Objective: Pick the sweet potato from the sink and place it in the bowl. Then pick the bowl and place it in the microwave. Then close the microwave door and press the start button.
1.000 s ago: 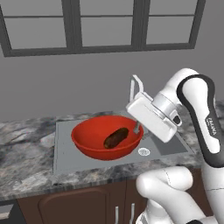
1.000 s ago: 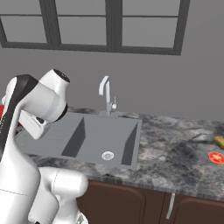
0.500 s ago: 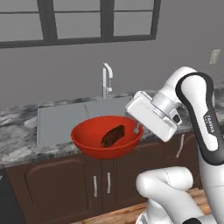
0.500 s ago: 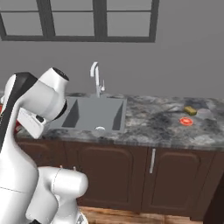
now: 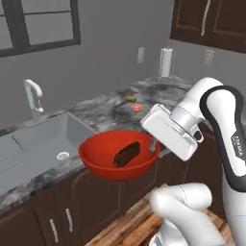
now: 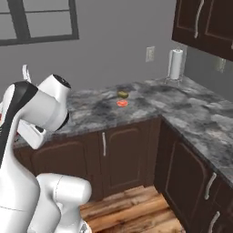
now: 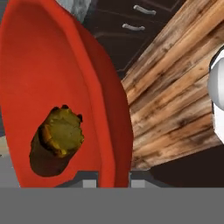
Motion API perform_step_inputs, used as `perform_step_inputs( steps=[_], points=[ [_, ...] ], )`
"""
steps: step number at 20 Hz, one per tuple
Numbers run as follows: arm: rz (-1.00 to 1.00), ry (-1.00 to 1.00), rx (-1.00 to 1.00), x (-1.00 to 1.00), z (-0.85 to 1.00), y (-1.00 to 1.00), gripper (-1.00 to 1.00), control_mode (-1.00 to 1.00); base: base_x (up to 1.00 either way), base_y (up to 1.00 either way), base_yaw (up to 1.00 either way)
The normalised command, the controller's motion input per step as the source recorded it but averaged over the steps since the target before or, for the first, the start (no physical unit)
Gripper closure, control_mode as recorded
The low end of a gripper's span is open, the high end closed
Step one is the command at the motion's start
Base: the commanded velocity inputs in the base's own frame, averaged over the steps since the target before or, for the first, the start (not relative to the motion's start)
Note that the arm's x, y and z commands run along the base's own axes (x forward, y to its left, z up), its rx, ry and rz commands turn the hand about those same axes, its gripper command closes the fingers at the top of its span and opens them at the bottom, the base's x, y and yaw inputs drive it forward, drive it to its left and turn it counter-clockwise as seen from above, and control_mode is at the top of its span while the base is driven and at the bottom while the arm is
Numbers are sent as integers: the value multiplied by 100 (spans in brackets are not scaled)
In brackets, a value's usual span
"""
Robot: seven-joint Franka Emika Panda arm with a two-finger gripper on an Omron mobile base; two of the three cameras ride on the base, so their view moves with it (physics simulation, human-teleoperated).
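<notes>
Granite counter [image 5: 110,108] behind red bowl [image 5: 103,153] with sweet potato [image 5: 127,154] inside, jaws clenched on its rim.

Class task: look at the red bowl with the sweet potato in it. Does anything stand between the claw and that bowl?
Nothing visible does. The claw is already at the rim of the bowl, carrying it off the counter over the cabinet fronts, with the sweet potato lying inside. The bowl's rim hides the fingertips themselves.

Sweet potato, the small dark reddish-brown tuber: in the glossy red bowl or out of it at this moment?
In. The sweet potato lies inside the red bowl, which the gripper holds by its rim.
</notes>
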Motion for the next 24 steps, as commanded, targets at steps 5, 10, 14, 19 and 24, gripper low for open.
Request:
perform_step_inputs(
  steps=[5,10,14,19,24],
  points=[
    [0,0,0,0,0,0,100,100,-19,0,-79],
    [0,0,0,0,0,0,100,100,-1,0,-79],
    [0,0,0,0,0,0,100,100,0,0,-83],
    [0,0,0,0,0,0,100,100,0,0,-86],
    [0,0,0,0,0,0,100,100,0,1,-86]
  ],
)
